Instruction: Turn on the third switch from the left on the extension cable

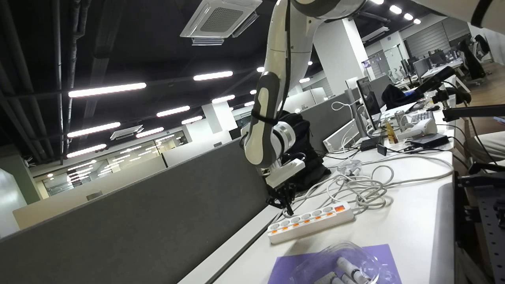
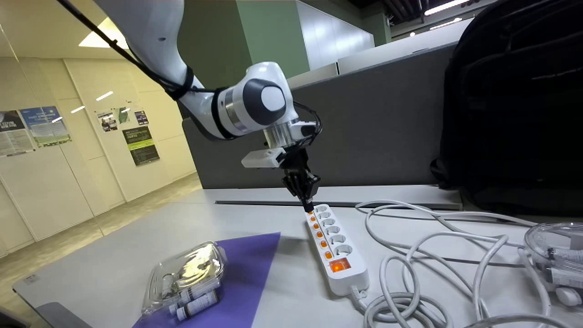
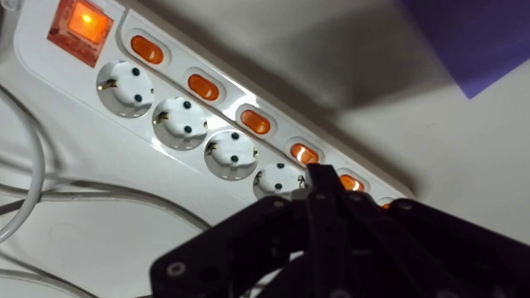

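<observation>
While the desk carries the extension cable, the pincer, closed and empty, points down at it from above, its tip by the small orange switches, though I cannot tell whether they touch.

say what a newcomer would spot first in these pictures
Probably the big orange switch, which glows at the corded end of the white extension cable on the desk. Then the closed black hand likely draws the eye, pointing down at the row of small orange switches; contact is hard to tell. A vivid purple sheet lies beside the extension cable, with a gap between.
</observation>
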### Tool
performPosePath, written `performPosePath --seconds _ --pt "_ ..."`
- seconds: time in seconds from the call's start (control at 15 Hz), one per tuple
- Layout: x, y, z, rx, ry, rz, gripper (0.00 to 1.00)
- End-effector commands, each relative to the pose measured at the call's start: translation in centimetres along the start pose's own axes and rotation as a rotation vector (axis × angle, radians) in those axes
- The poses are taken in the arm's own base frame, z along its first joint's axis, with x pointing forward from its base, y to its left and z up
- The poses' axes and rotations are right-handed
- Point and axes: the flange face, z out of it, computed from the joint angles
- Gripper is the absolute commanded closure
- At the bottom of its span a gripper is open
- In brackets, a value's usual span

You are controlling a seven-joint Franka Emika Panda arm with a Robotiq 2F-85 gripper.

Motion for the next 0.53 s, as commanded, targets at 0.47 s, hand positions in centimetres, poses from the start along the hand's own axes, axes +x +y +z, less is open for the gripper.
performPosePath --seconds 0.47 --pt "-0.3 0.4 3.5 0.045 0.051 0.161 1.00"
